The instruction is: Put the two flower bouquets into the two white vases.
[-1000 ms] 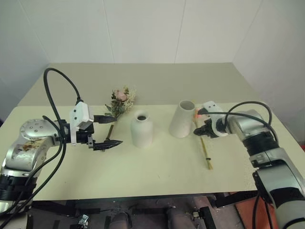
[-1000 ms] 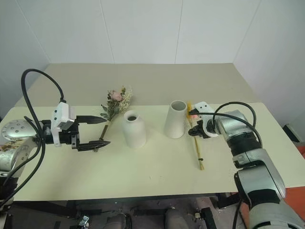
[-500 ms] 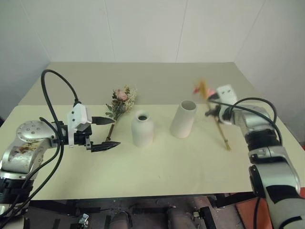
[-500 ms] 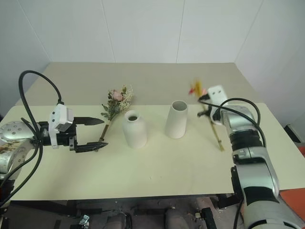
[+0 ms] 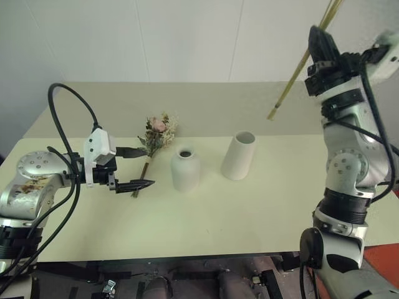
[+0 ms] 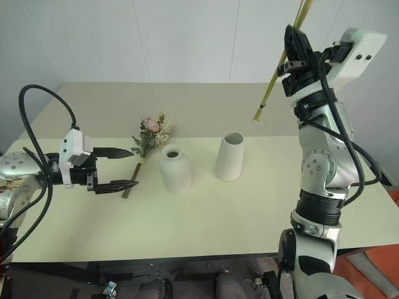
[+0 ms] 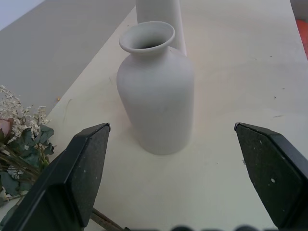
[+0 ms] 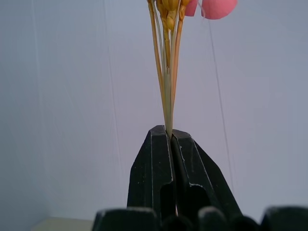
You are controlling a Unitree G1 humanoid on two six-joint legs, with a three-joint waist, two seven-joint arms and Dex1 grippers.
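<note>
My right gripper [image 5: 319, 42] is raised high at the right, shut on the slim straw-yellow stalk bundle [image 5: 293, 78]. Its lower end hangs in the air above and behind the cylinder vase [image 5: 238, 156]. Pink blossoms [image 8: 211, 7] top the stalks above the shut fingers [image 8: 187, 168] in the right wrist view. The bushy bouquet [image 5: 157, 132] with a pink rose lies on the table left of the bottle-shaped vase [image 5: 186, 169]. Open and empty, my left gripper [image 5: 138, 168] hovers over the bushy bouquet's stem, pointing toward the bottle vase [image 7: 156, 86].
Both vases stand upright side by side in the middle of the pale table [image 5: 218, 218]. White walls rise behind a beige floor strip. The table's front edge runs below the arms.
My right arm swung sharply upward, carrying the stalk bundle from beside the cylinder vase on the table to high in the air. The left gripper stayed in place.
</note>
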